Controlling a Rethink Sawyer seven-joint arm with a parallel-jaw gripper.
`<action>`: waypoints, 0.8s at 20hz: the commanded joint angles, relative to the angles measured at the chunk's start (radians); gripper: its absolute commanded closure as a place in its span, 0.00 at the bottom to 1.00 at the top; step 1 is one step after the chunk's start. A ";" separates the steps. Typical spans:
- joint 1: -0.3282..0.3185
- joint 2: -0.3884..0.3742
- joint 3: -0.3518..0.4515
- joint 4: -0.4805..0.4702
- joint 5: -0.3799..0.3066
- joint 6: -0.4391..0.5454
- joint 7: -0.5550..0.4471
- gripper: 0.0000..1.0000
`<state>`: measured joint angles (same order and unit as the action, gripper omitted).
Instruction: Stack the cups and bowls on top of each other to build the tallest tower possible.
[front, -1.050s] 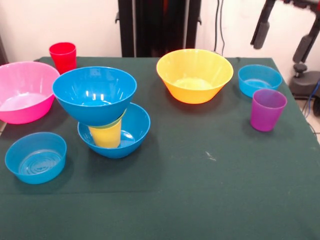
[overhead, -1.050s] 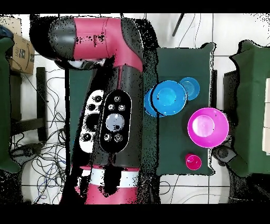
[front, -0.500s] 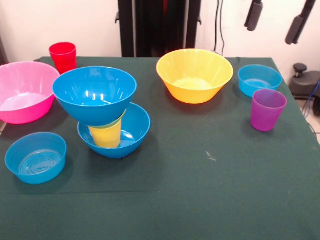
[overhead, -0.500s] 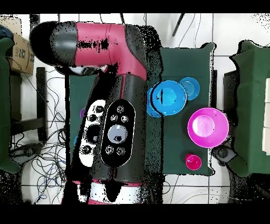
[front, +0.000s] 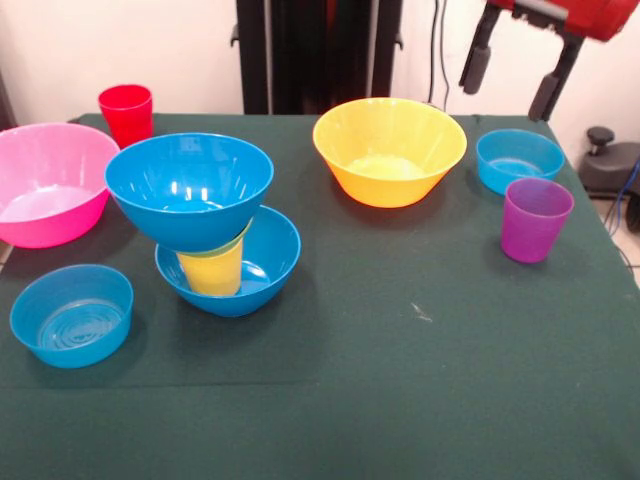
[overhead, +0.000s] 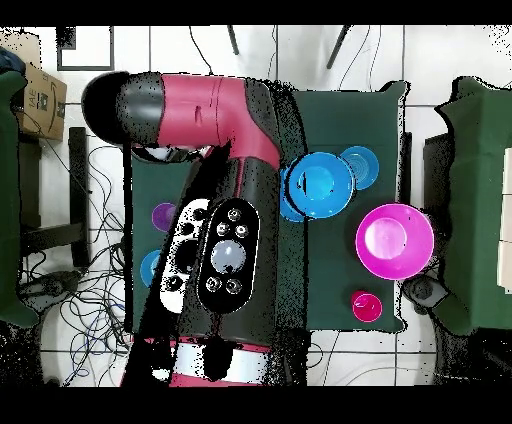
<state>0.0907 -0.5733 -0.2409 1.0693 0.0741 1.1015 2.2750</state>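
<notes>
Dark green tablecloth (front: 400, 380), white wall (front: 120, 40), tiled floor (overhead: 420, 50)

red arm (overhead: 205, 100), black fingers (front: 476, 65)

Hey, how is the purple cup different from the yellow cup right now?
The purple cup stands alone on the green table, beside a small light-blue bowl; the yellow cup stands inside a blue bowl. The purple cup's mouth is open and uncovered, while the yellow cup carries another blue bowl on top. Both are upright.
</notes>
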 joint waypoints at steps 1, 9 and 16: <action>0.037 0.035 0.055 0.154 -0.020 -0.088 0.122 0.00; 0.041 0.062 0.050 0.142 -0.013 -0.113 0.135 0.00; 0.040 0.080 0.050 0.127 -0.010 -0.118 0.139 0.00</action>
<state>0.1283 -0.5627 -0.2409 1.1076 0.0743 1.0452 2.2750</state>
